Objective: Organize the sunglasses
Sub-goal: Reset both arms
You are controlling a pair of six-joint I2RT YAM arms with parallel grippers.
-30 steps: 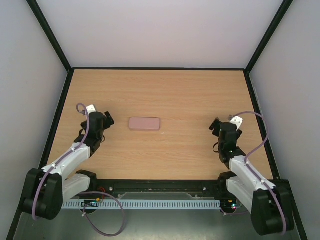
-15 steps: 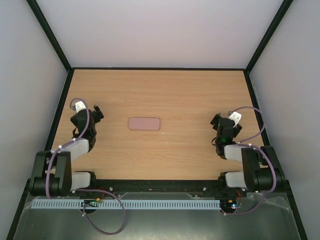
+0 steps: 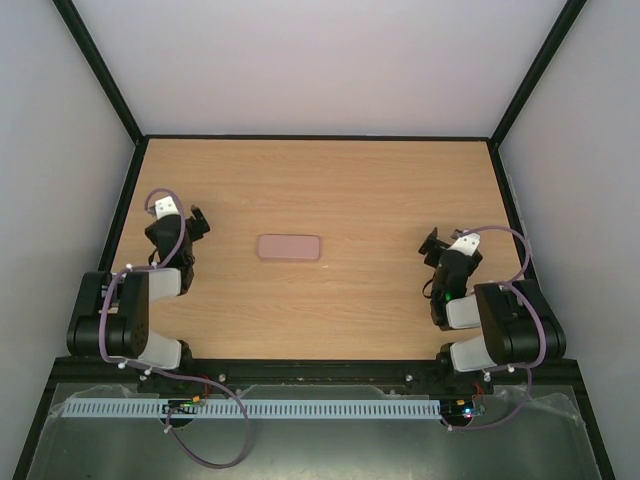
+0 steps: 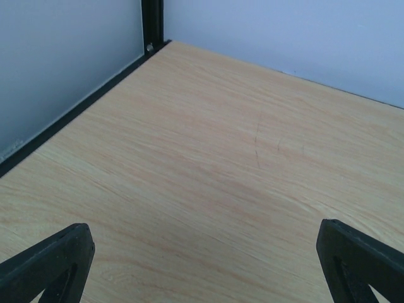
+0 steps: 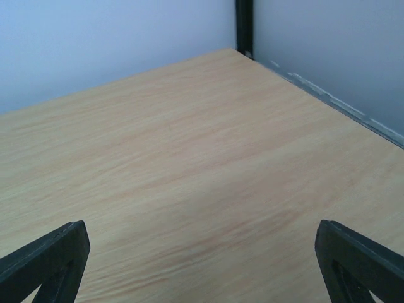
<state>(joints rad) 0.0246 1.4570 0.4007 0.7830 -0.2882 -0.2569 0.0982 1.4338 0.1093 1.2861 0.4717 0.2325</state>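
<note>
The sunglasses do not show in any view. A pink rounded oblong case (image 3: 289, 247) lies shut on the wooden table (image 3: 340, 190), left of its middle. My left gripper (image 3: 196, 222) is open and empty near the table's left edge, well left of the case. In the left wrist view its gripper (image 4: 202, 255) has its fingertips (image 4: 60, 249) wide apart over bare wood. My right gripper (image 3: 432, 248) is open and empty at the right side, far from the case. In the right wrist view that gripper (image 5: 202, 255) also spans only bare wood.
A black frame (image 3: 130, 200) and pale walls bound the table on the left, right and back. The far left corner post (image 4: 152, 22) shows in the left wrist view, the far right post (image 5: 244, 25) in the right wrist view.
Both arms have moved their elbows toward the table. The left gripper has shifted left. The pink case has not moved.
</note>
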